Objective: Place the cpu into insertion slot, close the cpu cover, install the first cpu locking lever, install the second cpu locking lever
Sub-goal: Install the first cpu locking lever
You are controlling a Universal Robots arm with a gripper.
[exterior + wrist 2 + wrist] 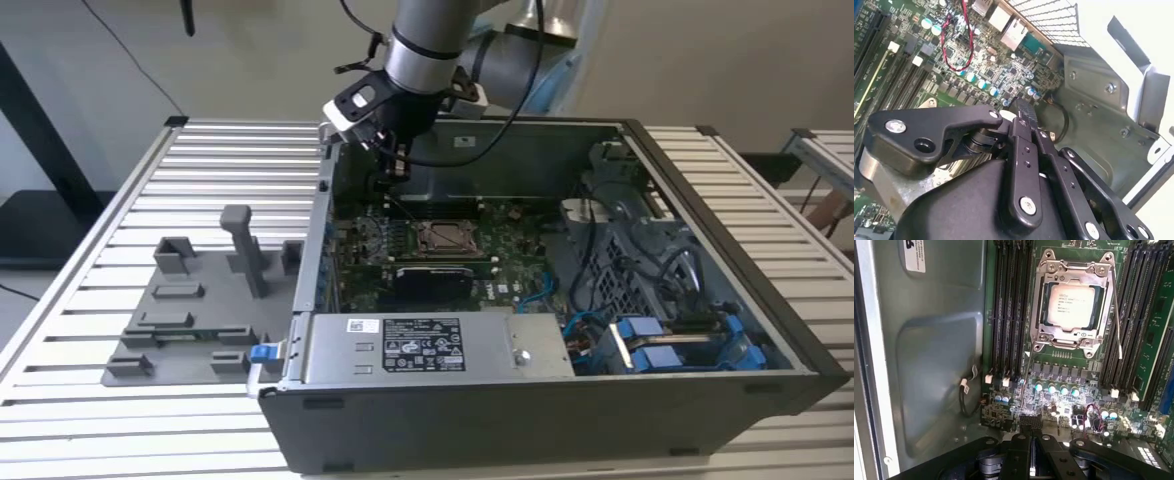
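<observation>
- The black two-fingered claw (1030, 421) hangs low inside the open grey metal computer case (561, 410), over the green motherboard (1152, 340). Its fingers are pressed together, and in both wrist views nothing shows between them.
- The small flat square cpu (1071, 305) with a silver-grey metal top lies in the socket. It is straight out ahead of the claw's tips, beyond a row of small round capacitors (1051, 388).
- The thin dark-silver square cpu cover (1076, 270) lies flat around the cpu, and its cut-out middle shows the chip's top. I judge the placing and the cover-closing done.
- The nearer locking lever (1026, 377) is a thin wire rod that starts at the socket corner closest to the claw. Its long axis runs almost straight at the fingertips. Its free end stops close to them, and I cannot tell whether they touch.
- The farther locking lever (1116, 315), a like rod, runs along the socket's other side, well apart from the claw. By my judgement neither lever is latched down.
- Long black memory slots (1009, 315) flank the socket on either side.
- In the exterior view the socket sits below the claw and a little toward the exterior view's right. The grey power-supply box with a white label (414, 345) lies farther off the same way. A grey plastic fixture (200, 310) stands on the slatted white counter (80, 420) outside the case.
</observation>
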